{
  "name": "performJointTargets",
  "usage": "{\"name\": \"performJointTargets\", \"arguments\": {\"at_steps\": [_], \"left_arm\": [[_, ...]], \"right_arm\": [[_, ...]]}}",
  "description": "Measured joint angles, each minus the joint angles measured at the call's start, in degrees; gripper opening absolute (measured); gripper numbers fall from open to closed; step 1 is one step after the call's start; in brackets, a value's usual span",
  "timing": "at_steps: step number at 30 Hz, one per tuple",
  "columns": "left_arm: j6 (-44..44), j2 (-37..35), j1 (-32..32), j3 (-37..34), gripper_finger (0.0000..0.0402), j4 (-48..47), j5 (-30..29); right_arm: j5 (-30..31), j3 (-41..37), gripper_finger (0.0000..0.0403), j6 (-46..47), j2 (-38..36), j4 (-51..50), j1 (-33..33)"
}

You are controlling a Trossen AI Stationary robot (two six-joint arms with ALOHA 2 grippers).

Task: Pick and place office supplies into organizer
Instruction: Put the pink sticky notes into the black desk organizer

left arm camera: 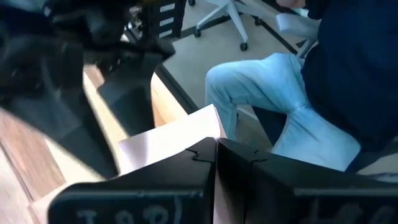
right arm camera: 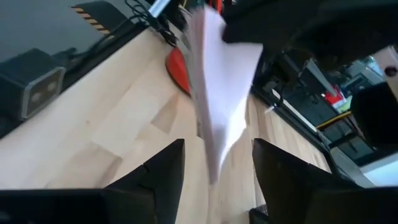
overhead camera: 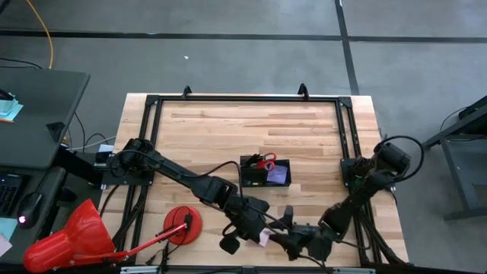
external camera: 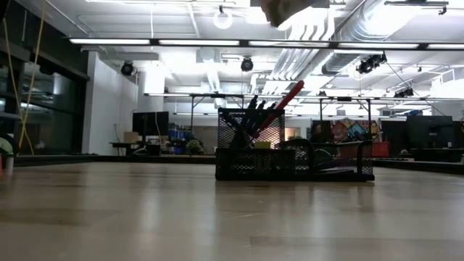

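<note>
The left gripper [overhead camera: 262,234] sits at lower centre of the high view, its fingers [left arm camera: 186,180] pressed together on the edge of a pale pink sticky pad [left arm camera: 168,140], which stands up out of the pinch in the left wrist view. Facing it from the right, the right gripper [overhead camera: 293,242] has its fingers [right arm camera: 152,168] spread with a clear gap, and the same pad [right arm camera: 217,81] hangs in that gap, touching neither finger as far as I can see.

This looks like a hand-over in mid-air, and that is where the risk lies. The sheets bend, so if the right gripper closes on a corner alone, the pad may fan out or peel apart. If the left gripper lets go before the other has a firm bite, the pad would likely drop near the table's front edge, at the bottom of the frame. The two wrists are just beside each other, so a small misjudged move could knock them together.

The organizer [overhead camera: 265,172] stands above them, centre frame, already holding red-handled scissors [overhead camera: 264,160] and a purple pad [overhead camera: 278,174]. A person's leg [left arm camera: 261,93] is near the table.
</note>
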Motion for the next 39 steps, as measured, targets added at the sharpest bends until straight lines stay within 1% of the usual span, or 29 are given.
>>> {"name": "performJointTargets", "arguments": {"at_steps": [5, 8, 11, 13, 15, 16, 17, 19, 22, 25, 27, 29, 31, 33, 36, 39], "left_arm": [[0.6, 0.0, 0.0, 0.0, 0.0000, -0.8, -1.3], [0.6, 0.0, 0.0, 0.0, 0.0000, -0.6, -1.5], [0.7, 0.0, 0.0, 0.0, 0.0000, -0.5, -1.5], [0.7, 0.0, 0.0, 0.0, 0.0000, -0.5, -1.5], [0.7, 0.0, 0.0, 0.0, 0.0000, -0.4, -1.6], [0.7, 0.0, 0.0, 0.0, 0.0000, -0.4, -1.6], [0.6, 0.0, 0.0, 0.0, 0.0000, -0.4, -1.6], [-0.6, 0.0, 0.0, 0.0, 0.0004, -1.2, -1.8], [-2.1, 0.0, 0.1, 0.0, 0.0020, -3.5, -3.5], [-2.0, 0.0, 0.0, 0.0, 0.0052, -6.3, -6.7], [-2.0, 0.0, -0.1, 0.0, 0.0081, -9.2, -8.4], [-3.8, 0.0, 0.0, 0.0, 0.0112, -12.3, -10.5], [-6.0, 0.0, 0.1, 0.0, 0.0141, -15.6, -13.0], [-6.4, 0.0, -0.2, 0.0, 0.0163, -18.4, -15.1], [-7.2, 0.0, -2.1, -0.1, 0.0181, -19.8, -18.4], [-8.4, 0.0, -3.3, -0.5, 0.0185, -19.7, -19.2]], "right_arm": [[-0.3, 0.0, 0.0167, 0.0, 0.0, 1.0, 0.9], [-0.7, 0.0, 0.0148, 0.1, 0.0, 2.4, 0.9], [-3.5, 0.0, 0.0111, 0.0, 0.0, 2.7, 0.1], [-4.7, 0.0, 0.0075, 0.1, 0.0, 2.6, -0.4], [-5.7, 0.0, 0.0031, 0.2, 0.0, 2.3, -0.7], [-5.6, 0.0, 0.0016, 0.6, 0.0, 2.2, -0.7], [-4.9, 0.0, 0.0010, 1.3, 0.0, 2.2, -0.6], [-1.8, 0.0, 0.0011, 3.3, 0.0, 1.8, -0.1], [1.9, 0.0, 0.0004, 7.0, 0.0, -1.9, 0.9], [4.6, 0.0, 0.0004, 13.2, 0.0, -6.1, 1.8], [6.3, 0.0, 0.0003, 17.5, 0.0, -9.3, 2.6], [9.2, 0.0, 0.0003, 21.5, 0.0, -11.5, 3.6], [12.8, 0.0, 0.0002, 24.1, 0.0, -13.5, 4.9], [18.4, 0.0, 0.0002, 28.1, 0.0, -15.5, 5.9], [23.8, 0.0, 0.0002, 30.9, 0.0, -18.8, 6.0], [26.9, 0.0, 0.0001, 34.0, 0.0, -22.5, 4.9]]}}
